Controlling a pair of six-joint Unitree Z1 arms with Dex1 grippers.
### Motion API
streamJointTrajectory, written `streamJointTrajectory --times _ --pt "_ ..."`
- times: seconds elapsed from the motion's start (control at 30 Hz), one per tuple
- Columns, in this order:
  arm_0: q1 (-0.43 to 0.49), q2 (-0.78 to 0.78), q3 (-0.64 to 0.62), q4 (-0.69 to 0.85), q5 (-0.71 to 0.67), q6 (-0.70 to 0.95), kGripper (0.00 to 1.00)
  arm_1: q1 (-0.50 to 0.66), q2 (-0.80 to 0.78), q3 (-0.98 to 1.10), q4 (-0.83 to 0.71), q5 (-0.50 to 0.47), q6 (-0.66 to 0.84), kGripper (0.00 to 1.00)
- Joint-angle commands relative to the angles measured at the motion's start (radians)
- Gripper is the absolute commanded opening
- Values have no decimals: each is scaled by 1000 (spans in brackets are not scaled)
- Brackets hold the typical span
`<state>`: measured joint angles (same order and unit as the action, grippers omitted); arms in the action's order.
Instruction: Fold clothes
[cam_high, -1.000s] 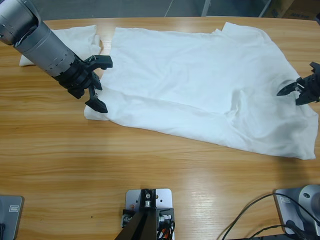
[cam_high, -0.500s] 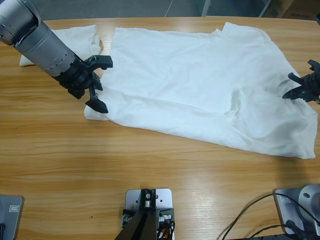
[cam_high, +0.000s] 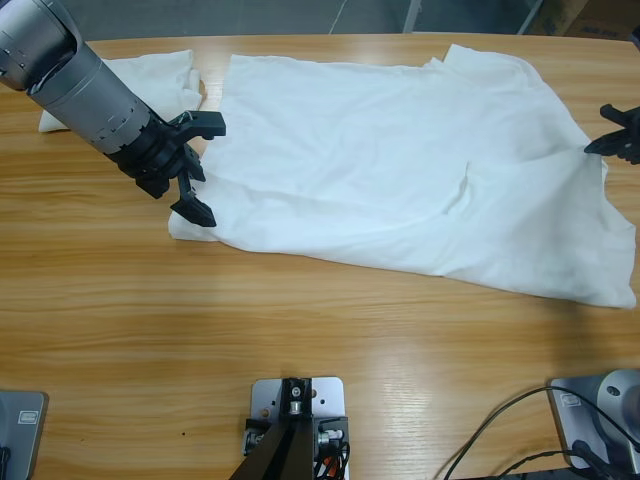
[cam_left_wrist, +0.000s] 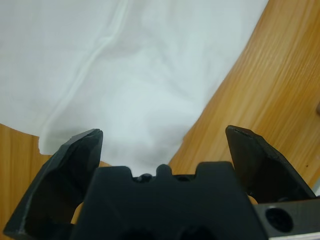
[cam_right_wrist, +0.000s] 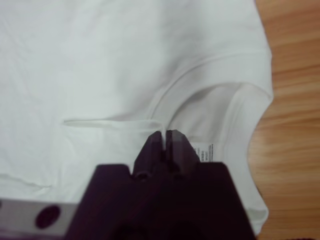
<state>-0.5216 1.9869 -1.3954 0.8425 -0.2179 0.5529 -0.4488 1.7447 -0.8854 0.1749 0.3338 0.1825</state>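
White T-shirt (cam_high: 400, 170) lies spread across the far half of the desk (cam_high: 300, 330), wrinkled, with a crease ridge near its middle-right. Neck opening and label show in my right wrist view. My right claw (cam_right_wrist: 165, 137) is pressed together, pinching a thin fold of the T-shirt at its right edge; seen from above at the picture's right border (cam_high: 615, 140). My left claw (cam_high: 197, 165) is spread wide over the shirt's left corner, jaws apart, cloth below them. A second white garment (cam_high: 150, 75) lies beside the T-shirt, far left.
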Motion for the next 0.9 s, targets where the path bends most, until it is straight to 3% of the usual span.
streamJointTrajectory --times 0.03,0.17,0.4,0.53,0.63,0.8,0.9 --pt "4 30 27 7 -21 -7 950 -16 22 44 -16 45 -18 0" --pt "3 40 24 7 -21 -7 950 -16 -59 67 -11 65 -17 0" --pt "2 67 -41 7 69 -34 954 -16 -30 69 -17 62 -39 0" --pt "2 113 -126 15 85 91 964 -16 -25 70 -22 63 -44 0" --pt "2 171 -240 109 89 192 957 -16 -24 74 -28 63 -51 0" --pt "3 295 -431 267 145 276 798 -16 -19 85 -43 59 -53 0" --pt "4 335 -455 298 153 292 775 -16 -13 85 -48 55 -54 0"
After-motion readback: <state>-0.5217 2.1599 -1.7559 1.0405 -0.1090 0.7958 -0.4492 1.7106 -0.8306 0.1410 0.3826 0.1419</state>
